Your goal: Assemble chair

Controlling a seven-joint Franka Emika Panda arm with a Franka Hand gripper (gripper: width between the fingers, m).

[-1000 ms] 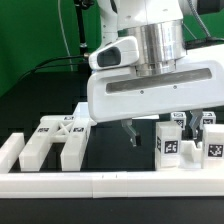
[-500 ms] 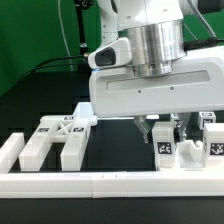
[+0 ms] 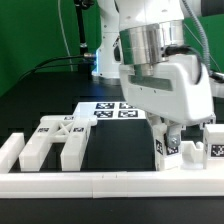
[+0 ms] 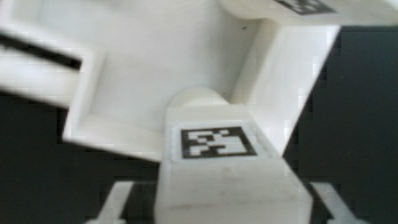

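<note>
Toward the exterior view's right, you have the leg [image 3: 168, 152] standing upright with a black-and-white tag on the face turned to that camera, just behind the rail [image 3: 100, 182]. You cannot tell whether its lower end touches the table [image 3: 112, 150]. Your gripper [image 3: 166, 138] comes straight down over its top, and the jaws are clamped on the leg. The wrist view confirms it: the leg [image 4: 217, 165] fills the gap, its tag is in plain sight, and a grey finger [image 4: 118, 205] lies along its side. Behind the leg in that view you see a larger blocky white part [image 4: 178, 70] on the black table, with another tag cut off at the frame's edge; which part it is you cannot tell. Just beside the held leg, on the exterior view's right, one more tagged block stands. Well apart, on the exterior view's left, the panel [image 3: 55, 133] with its X brace lies flat, its two prongs pointing toward the rail. The rail runs along the near edge of the table across the whole width. Farther back, the marker board [image 3: 110, 110] lies flat, partly hidden by the arm.
</note>
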